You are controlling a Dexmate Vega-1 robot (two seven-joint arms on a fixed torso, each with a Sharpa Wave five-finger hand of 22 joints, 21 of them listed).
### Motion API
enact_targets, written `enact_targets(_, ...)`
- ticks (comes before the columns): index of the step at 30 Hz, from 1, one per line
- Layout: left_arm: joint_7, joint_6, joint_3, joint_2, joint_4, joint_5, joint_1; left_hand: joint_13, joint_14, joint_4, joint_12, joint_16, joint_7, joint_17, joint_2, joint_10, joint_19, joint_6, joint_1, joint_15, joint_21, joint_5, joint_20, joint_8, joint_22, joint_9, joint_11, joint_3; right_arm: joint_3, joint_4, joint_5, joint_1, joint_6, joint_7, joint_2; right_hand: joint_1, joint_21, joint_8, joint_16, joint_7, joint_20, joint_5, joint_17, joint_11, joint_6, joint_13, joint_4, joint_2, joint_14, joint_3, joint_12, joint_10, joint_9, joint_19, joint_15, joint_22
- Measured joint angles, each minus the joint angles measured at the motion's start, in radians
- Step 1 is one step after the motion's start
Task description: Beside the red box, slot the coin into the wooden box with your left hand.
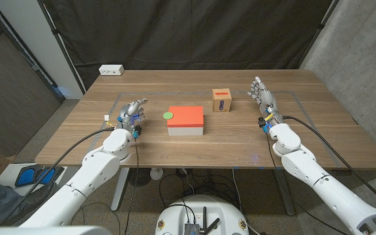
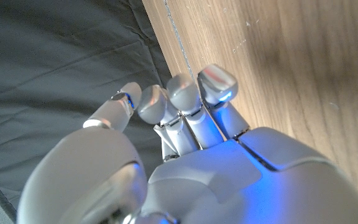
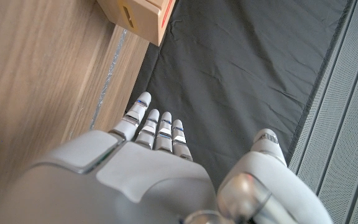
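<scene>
**Coin on the red box, both hands free**

In the head view a red box point(image 1: 186, 120) with a pale lower half sits at the middle of the wooden table point(image 1: 318, 140). A small green coin point(image 1: 168, 115) lies on its top, at the middle of the lid's left edge. Up and to the right of it, well apart, stands the small wooden box point(image 1: 222, 100), which carries a red patch with a dark slot on the side facing the camera.

The left hand point(image 1: 131, 115) is left of centre in the frame, near the red box's left end but not touching it. Its fingers are curled in on themselves, and the left wrist view shows the fingertips point(image 2: 217, 84) bunched close together above the wood with nothing between them.

The right hand point(image 1: 265, 99) is right of the wooden box, near it with a gap between. It stands with its fingers point(image 3: 157, 130) straight and held side by side, the thumb off to one side, and it holds nothing. In the right wrist view a corner of the wooden box point(image 3: 138, 18) shows at the top of the frame.

A white power strip point(image 1: 111, 70) lies at the table's far left corner, against the dark curtain point(image 1: 194, 32) behind.
</scene>
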Motion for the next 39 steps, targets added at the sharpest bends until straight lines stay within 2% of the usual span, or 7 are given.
enact_targets(7,-0.01,0.046,-0.032,0.022,-0.046,-0.075,0.028,-0.016,0.0,0.009,0.014,0.012,0.012,-0.013,-0.022,0.0,0.005,0.005,0.032,0.0,0.0,0.0,-0.005,0.0,0.0,0.005,0.0,-0.032,0.006,-0.026,0.0,-0.016,-0.007,-0.005,-0.007,0.0,-0.003,0.0,0.0,0.0,0.0,0.0,-0.002,0.0,0.0,0.0,-0.003,0.0,0.004,-0.003,0.0,0.0,0.0,0.0,0.004,0.0)
enact_targets(12,0.004,0.106,-0.051,0.043,-0.081,-0.126,0.036,-0.04,0.0,0.012,0.019,0.032,0.015,-0.028,-0.022,0.006,0.007,0.054,0.064,0.0,0.0,-0.002,-0.003,0.024,0.0,0.012,0.006,-0.057,0.012,-0.04,0.01,-0.027,-0.016,-0.002,-0.017,0.0,-0.008,0.0,0.0,0.0,0.004,0.0,-0.005,0.002,0.0,0.0,-0.004,0.0,0.004,-0.005,0.0,0.002,0.0,0.004,0.004,0.0)
enact_targets(17,0.02,0.185,-0.071,0.064,-0.113,-0.195,0.036,-0.059,0.0,0.01,0.04,0.05,0.0,-0.043,-0.024,0.008,0.012,0.082,0.104,0.0,0.0,-0.005,-0.008,0.041,0.0,0.031,0.007,-0.077,0.023,-0.047,0.027,-0.039,-0.024,0.011,-0.03,0.0,-0.008,0.0,0.0,0.0,0.005,0.0,-0.005,0.005,0.0,0.0,-0.004,0.0,0.004,-0.005,0.007,0.005,0.0,0.005,0.004,0.0)
enact_targets(25,0.054,0.322,-0.111,0.111,-0.172,-0.321,0.027,-0.087,0.0,0.018,0.06,0.074,-0.027,-0.054,-0.035,0.009,0.012,0.163,0.143,0.0,0.0,-0.02,-0.009,0.103,0.0,0.074,0.009,-0.113,0.042,-0.051,0.065,-0.054,-0.025,0.05,-0.053,0.0,-0.012,0.0,0.0,0.0,0.005,0.0,-0.005,0.0,0.0,-0.005,-0.009,0.0,0.004,0.0,0.007,0.011,0.0,0.005,0.004,0.0)
enact_targets(27,0.054,0.322,-0.122,0.124,-0.185,-0.321,0.024,-0.099,0.0,0.022,0.06,0.074,-0.033,-0.06,-0.035,0.009,0.012,0.186,0.143,0.0,-0.001,-0.02,-0.008,0.123,-0.002,0.086,0.009,-0.119,0.042,-0.051,0.075,-0.054,-0.026,0.062,-0.053,0.0,-0.016,0.0,0.0,0.0,0.005,0.0,-0.009,0.0,0.0,-0.005,-0.009,0.0,0.004,0.0,0.007,0.011,0.0,0.005,0.004,0.0)
enact_targets(31,0.089,0.437,-0.137,0.145,-0.204,-0.444,0.018,-0.117,0.0,0.034,0.068,0.074,-0.032,-0.075,-0.032,0.009,0.012,0.204,0.139,0.0,-0.012,-0.028,-0.008,0.154,-0.003,0.111,0.009,-0.131,0.064,-0.051,0.098,-0.063,-0.029,0.094,-0.085,0.005,-0.015,0.0,0.0,0.0,0.005,0.0,-0.009,0.004,0.0,-0.005,-0.009,0.005,0.009,0.0,0.007,0.014,0.0,0.005,0.009,0.0)
enact_targets(39,0.117,0.539,-0.168,0.206,-0.24,-0.57,0.002,-0.122,0.0,0.045,0.097,0.089,-0.027,-0.072,-0.034,0.01,0.008,0.192,0.094,0.0,-0.012,-0.038,-0.005,0.178,-0.003,0.146,0.01,-0.142,0.075,-0.029,0.134,-0.053,-0.029,0.166,-0.113,0.005,-0.016,0.0,0.0,0.0,0.011,0.0,-0.009,0.006,0.0,-0.005,-0.009,0.005,0.009,0.0,0.007,0.016,0.0,0.011,0.009,0.0)
